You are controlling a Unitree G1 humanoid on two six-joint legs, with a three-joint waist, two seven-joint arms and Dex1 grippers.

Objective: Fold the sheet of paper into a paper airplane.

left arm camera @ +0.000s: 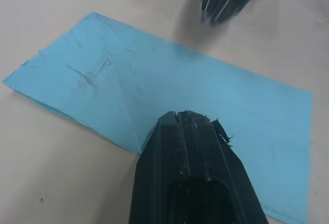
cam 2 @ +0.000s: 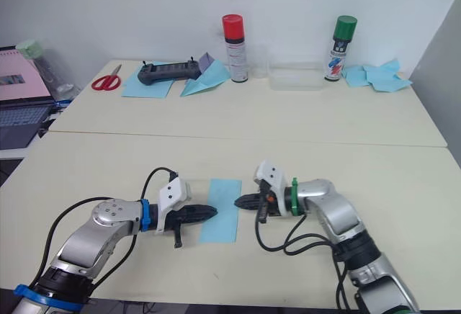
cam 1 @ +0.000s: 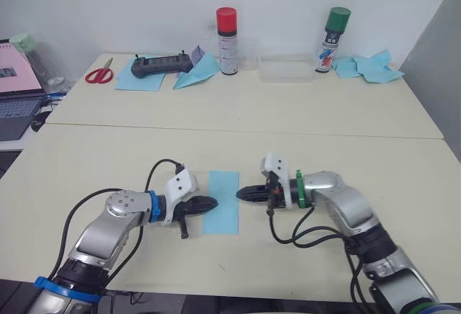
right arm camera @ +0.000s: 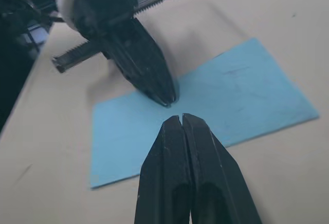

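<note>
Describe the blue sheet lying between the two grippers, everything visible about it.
The sheet of paper is a thin light-blue rectangle lying flat on the cream table, its long sides running away from the robot. The left wrist view shows faint straight crease lines, some slanting towards one end. The left gripper, shut, has its tip over one long edge; the right gripper, shut, points at the opposite edge.

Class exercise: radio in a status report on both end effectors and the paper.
Left end effector shut, tip on the flat light-blue rectangular sheet of paper. Right end effector shut, tip at the sheet's opposite long edge. Sheet flat on the table, faintly creased. Nothing in the way.
</note>
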